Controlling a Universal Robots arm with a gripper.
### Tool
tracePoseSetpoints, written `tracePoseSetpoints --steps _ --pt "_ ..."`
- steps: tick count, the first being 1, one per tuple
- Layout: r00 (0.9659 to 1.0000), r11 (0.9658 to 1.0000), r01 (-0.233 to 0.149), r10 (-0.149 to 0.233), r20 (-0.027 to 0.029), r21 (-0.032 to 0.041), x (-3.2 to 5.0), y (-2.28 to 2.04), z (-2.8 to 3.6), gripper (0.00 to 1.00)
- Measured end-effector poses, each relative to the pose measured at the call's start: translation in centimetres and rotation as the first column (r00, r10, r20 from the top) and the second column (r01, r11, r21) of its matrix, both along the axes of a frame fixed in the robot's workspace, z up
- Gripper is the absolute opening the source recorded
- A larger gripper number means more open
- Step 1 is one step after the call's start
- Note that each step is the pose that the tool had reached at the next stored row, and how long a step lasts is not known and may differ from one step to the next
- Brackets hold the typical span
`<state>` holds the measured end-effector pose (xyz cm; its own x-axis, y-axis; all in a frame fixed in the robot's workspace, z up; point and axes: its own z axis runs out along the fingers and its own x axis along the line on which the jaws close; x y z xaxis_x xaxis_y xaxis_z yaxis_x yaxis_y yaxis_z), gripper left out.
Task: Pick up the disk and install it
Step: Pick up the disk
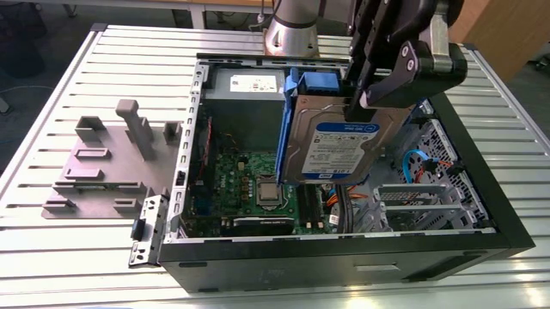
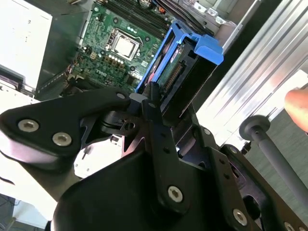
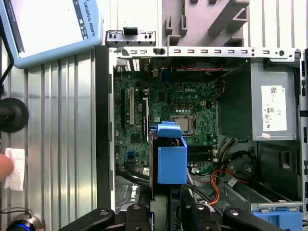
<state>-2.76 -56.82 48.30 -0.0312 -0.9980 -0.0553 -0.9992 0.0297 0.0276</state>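
One step looks done (the pickup). Nearest in the exterior view, the computer case (image 1: 344, 257) lies open, its grey metal cage (image 1: 421, 199) at 4 o'clock from the disk (image 1: 339, 145). It hangs on edge over the motherboard (image 1: 245, 174), the hand (image 1: 365, 106) clamped on its upper end: carrying, I judge. Seating it calls for squaring to the cage; cables (image 1: 421, 164) and case walls crowd there. Farther, at 11 o'clock, sits the power supply (image 1: 249, 84).

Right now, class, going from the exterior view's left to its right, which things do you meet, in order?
Grey slotted holder stand → green motherboard → the disk → grey metal cage → computer case's black side wall.
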Motion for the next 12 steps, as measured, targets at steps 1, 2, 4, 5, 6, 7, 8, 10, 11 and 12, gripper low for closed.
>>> tracePoseSetpoints --steps 1,2,4,5,6,7,8,10,11,12 --pt "1.0 1.0 0.0 0.0 0.0 0.0 0.01 -0.13 0.0 0.35" --pt "1.0 1.0 0.0 0.0 0.0 0.0001 0.01 -0.27 -0.01 0.35" --pt "1.0 1.0 0.0 0.0 0.0 -0.0001 0.02 -0.54 -0.01 0.35" --pt "1.0 1.0 0.0 0.0 0.0 0.0 0.02 -0.66 -0.02 0.35" --pt "1.0 1.0 0.0 0.0 0.0 0.0 0.03 -0.76 -0.03 0.35" --pt "1.0 1.0 0.0 0.0 0.0 0.0 0.03 -0.88 -0.04 0.35" --pt "1.0 1.0 0.0 0.0 0.0 0.0001 0.04 -0.99 -0.04 0.35" --pt "1.0 1.0 0.0 0.0 0.0 0.0 0.05 -1.22 -0.05 0.35" --pt "1.0 1.0 0.0 0.0 0.0 0.0 0.05 -1.3 -0.06 0.35" --pt "1.0 1.0 0.001 -0.001 0.0 0.0 0.04 -1.32 -0.06 0.35"
